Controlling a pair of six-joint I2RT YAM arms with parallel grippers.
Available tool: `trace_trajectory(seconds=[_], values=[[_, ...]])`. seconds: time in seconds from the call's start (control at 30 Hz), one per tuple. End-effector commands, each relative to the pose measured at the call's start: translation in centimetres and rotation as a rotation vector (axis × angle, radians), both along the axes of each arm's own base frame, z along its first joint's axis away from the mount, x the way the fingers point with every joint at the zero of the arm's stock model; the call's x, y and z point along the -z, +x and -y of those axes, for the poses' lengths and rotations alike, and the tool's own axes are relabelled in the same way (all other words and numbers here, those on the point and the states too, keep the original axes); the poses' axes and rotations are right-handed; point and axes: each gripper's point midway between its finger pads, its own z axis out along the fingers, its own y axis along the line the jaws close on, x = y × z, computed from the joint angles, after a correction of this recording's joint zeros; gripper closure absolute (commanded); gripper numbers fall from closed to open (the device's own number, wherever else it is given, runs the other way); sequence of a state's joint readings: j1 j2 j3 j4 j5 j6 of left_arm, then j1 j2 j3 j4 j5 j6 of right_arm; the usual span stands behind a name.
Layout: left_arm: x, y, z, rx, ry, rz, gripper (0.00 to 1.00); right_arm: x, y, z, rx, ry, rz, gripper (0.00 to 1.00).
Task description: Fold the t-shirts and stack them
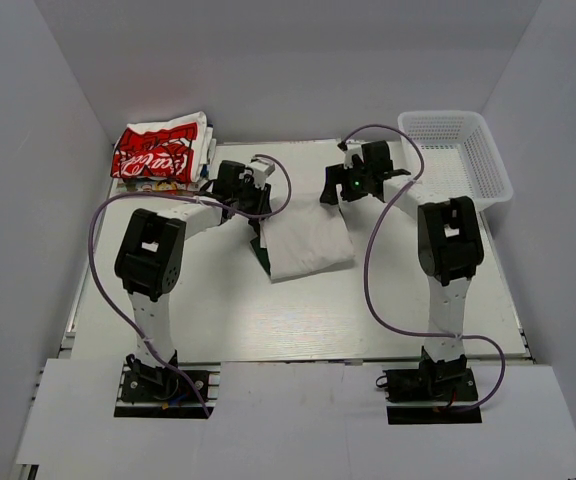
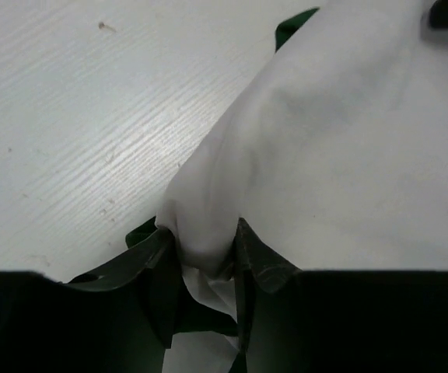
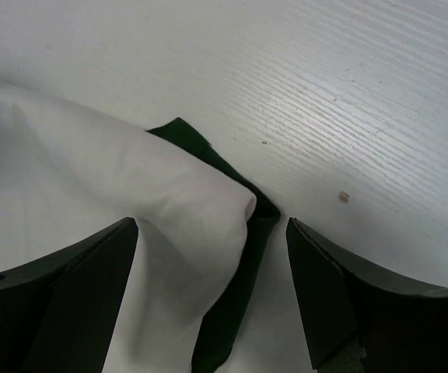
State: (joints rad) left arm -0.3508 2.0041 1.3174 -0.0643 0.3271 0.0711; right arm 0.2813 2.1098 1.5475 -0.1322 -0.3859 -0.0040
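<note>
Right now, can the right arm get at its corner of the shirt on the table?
Probably yes. The right gripper hangs open just above the shirt, whose corner lies between its jaws, and nothing stands in the way.

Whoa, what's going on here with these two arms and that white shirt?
Two robot arms are folding t-shirts. The left gripper is pinched shut on an edge of a white tee with dark green trim, lying partly folded on the table. The right gripper hangs open over another corner, not gripping it yet. A stack of folded tees, red print on top, sits far left; a white basket stands far right.
</note>
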Motion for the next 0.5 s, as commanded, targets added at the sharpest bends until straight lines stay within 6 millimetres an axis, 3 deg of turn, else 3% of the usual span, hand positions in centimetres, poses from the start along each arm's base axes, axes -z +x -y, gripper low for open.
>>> trace_trajectory(seconds=[0.0,0.1,0.17,0.23,0.27,0.3,0.33,0.37,0.43,0.47], values=[[-5.2,1.9,0.8,0.001,-0.088,0.143,0.59,-1.4,1.6,-1.8,0.003,0.114,0.006,0.18],[-6.3,1.7,1.0,0.007,-0.109,0.160,0.59,-1.9,2.1,-2.9,-0.005,0.187,0.021,0.19],[-6.3,1.4,1.1,0.010,-0.124,0.162,0.60,-2.1,2.0,-3.5,-0.021,0.231,0.027,0.29],[-6.5,1.0,1.2,0.013,-0.135,0.156,0.70,-2.7,2.1,-3.9,-0.019,0.276,0.021,0.45],[-6.7,1.0,1.4,0.024,-0.146,0.163,0.73,-2.8,2.0,-4.1,-0.019,0.286,0.017,0.71],[-6.9,0.7,1.5,0.025,-0.159,0.154,0.81,-3.7,2.1,-4.1,-0.009,0.306,0.030,0.79],[-8.0,0.6,1.7,0.038,-0.175,0.177,0.83,-4.3,2.1,-4.4,-0.016,0.313,0.054,0.85],[-7.7,0.0,1.7,0.040,-0.187,0.161,0.83,-4.1,1.3,-4.0,-0.009,0.313,0.043,0.96],[-8.2,-0.8,1.7,0.039,-0.210,0.166,0.95,-5.6,0.8,-3.8,-0.012,0.324,0.073,1.00],[-9.7,-1.3,1.7,0.043,-0.235,0.186,0.97,-5.3,0.4,-3.6,-0.006,0.324,0.063,1.00]])
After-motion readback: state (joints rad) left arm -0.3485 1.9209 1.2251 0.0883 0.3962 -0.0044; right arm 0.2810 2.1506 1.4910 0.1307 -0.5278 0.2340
